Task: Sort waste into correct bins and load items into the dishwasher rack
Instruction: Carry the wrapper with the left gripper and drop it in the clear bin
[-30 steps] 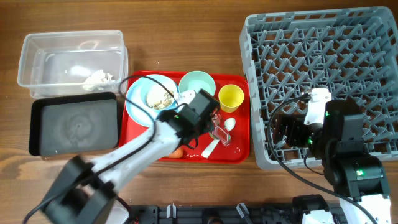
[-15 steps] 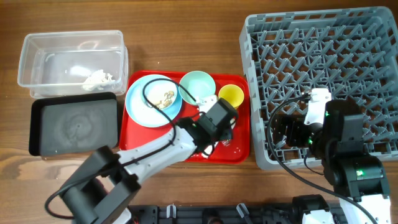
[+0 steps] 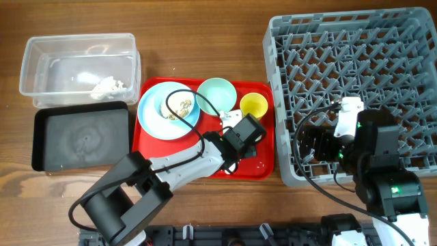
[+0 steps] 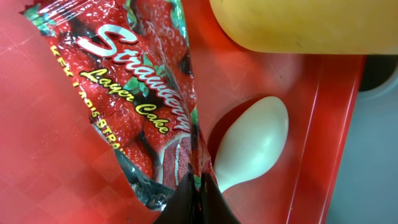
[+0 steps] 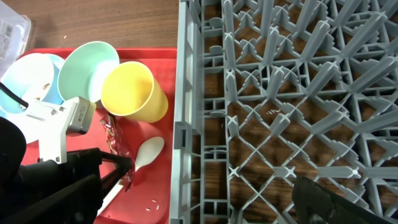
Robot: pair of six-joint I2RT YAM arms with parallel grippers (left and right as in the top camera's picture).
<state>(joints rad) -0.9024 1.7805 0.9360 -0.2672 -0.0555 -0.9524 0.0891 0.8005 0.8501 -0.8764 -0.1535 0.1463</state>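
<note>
Left wrist view gives us the lettering up close: the red snack wrapper (image 4: 137, 106) reads "Strawberry Layer Cake" in white and yellow, and the left gripper (image 4: 194, 190) has its dark fingers pinched on the wrapper's lower end. It lies on the red tray (image 4: 50, 174), just beside the one white spoon (image 4: 249, 146) and below the one yellow cup (image 4: 292, 25). Overhead we count one blue plate (image 3: 153, 113) carrying food scraps (image 3: 179, 106), one mint bowl (image 3: 216, 96), two bins, clear tub (image 3: 41, 55) holding tissue (image 3: 106, 86) and black tray (image 3: 82, 140), and one grey rack (image 3: 355, 75). The right gripper (image 3: 308, 145) hangs over the rack's near-left corner; its fingers are spread wide open.
</note>
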